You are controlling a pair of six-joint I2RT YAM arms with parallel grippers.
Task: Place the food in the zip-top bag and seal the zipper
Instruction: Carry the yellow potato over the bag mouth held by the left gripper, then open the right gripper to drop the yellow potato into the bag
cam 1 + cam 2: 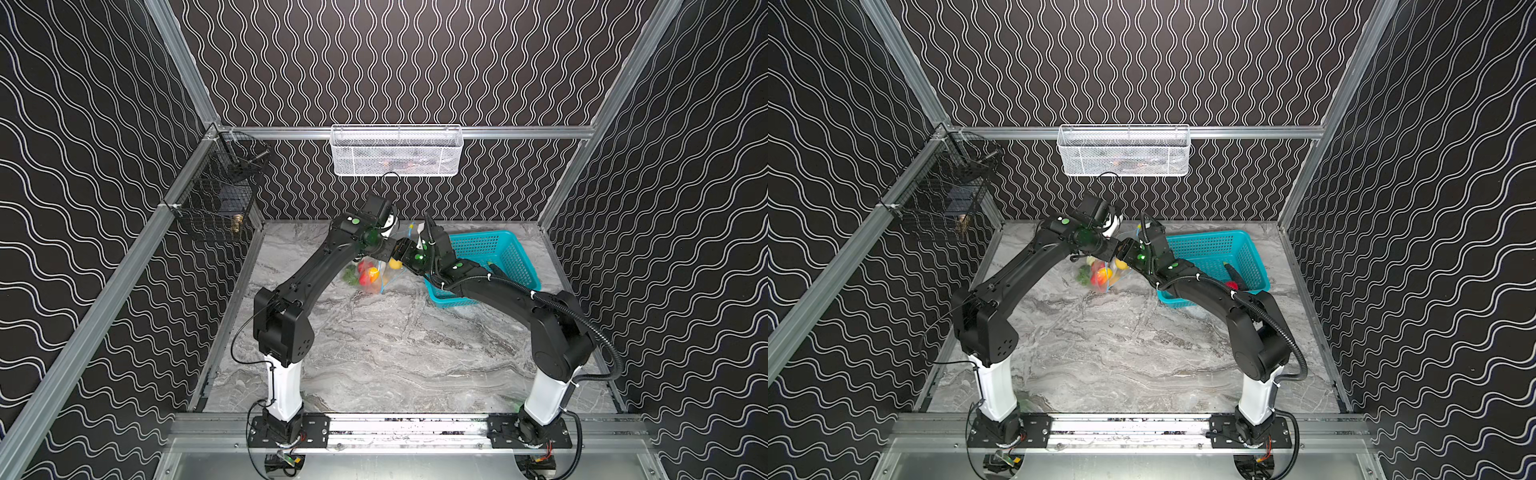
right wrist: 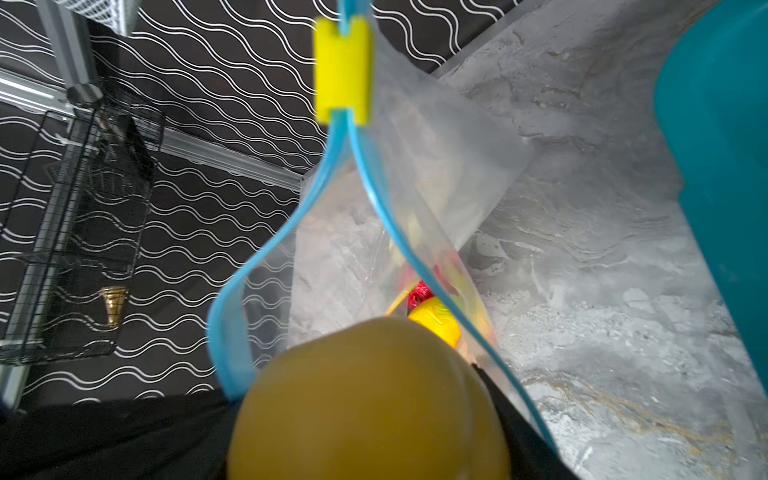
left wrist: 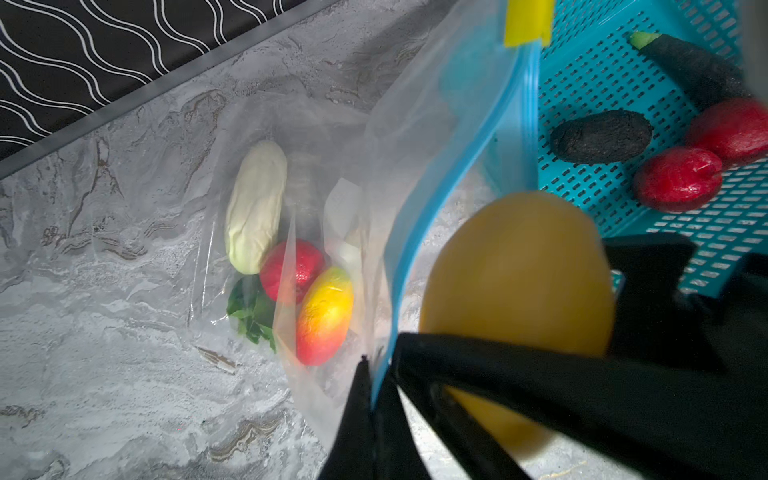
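My left gripper (image 3: 374, 374) is shut on the light-blue zipper (image 3: 419, 232), holding up one lip of the clear zip-top bag (image 3: 436, 145). The yellow slider (image 2: 343, 70) sits at the far end and the mouth gapes open. My right gripper (image 2: 365, 415) is shut on a yellow potato-like food (image 2: 370, 407) at the bag's mouth, between the two blue lips. Inside the bag lie a white oblong piece (image 3: 255, 208), a red fruit (image 3: 291, 270), an orange-red piece (image 3: 324, 320) and a green leafy bit (image 3: 249, 311). In a top view the bag (image 1: 370, 276) hangs below both wrists.
The teal basket (image 1: 490, 245) stands just right of the bag and holds two dark pieces (image 3: 602, 137) and two red fruits (image 3: 677, 178). A white mesh basket (image 1: 397, 149) hangs on the back rail and a black wire basket (image 1: 216, 203) on the left rail.
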